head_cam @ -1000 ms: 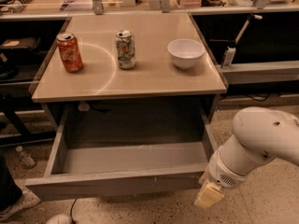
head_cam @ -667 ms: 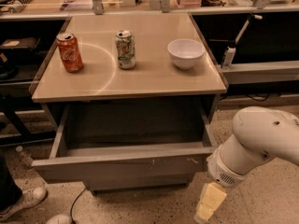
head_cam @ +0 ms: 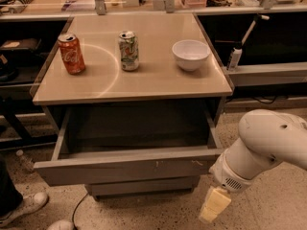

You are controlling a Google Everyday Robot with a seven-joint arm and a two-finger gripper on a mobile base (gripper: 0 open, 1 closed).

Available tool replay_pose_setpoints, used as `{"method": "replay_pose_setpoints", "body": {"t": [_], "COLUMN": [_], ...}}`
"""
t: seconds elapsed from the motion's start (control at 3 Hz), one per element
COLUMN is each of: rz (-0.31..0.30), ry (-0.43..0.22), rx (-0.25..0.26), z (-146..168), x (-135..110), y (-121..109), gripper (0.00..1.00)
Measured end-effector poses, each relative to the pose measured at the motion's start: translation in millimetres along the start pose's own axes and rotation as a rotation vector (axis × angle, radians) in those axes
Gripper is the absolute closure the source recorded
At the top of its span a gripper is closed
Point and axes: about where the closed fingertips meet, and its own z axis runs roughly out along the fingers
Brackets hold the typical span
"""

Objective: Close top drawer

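Under the bench, your top drawer sits further in than a second ago, yet it is only part closed; the gripper hangs below its right corner, apart; spread or closed, you cannot tell; more pushing looks needed.

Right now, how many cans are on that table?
2. The red can stands at the left of the table; the green can stands mid-table, left of the bowl. None seems hidden. The gripper hangs low, right of the open top drawer.

Bare floor surrounds the gripper, low beside the right front corner of the pulled-out top drawer.
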Motion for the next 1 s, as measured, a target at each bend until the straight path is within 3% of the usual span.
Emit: {"method": "replay_pose_setpoints", "body": {"t": [0.67, 1.0], "rz": [0.000, -0.038], "ry": [0.000, 0.003], "rx": [0.000, 0.017], "z": [0.0, -2.1], "x": [-0.1, -17.4], "y": [0.0, -5.0], "gripper": [0.65, 0.88]}}
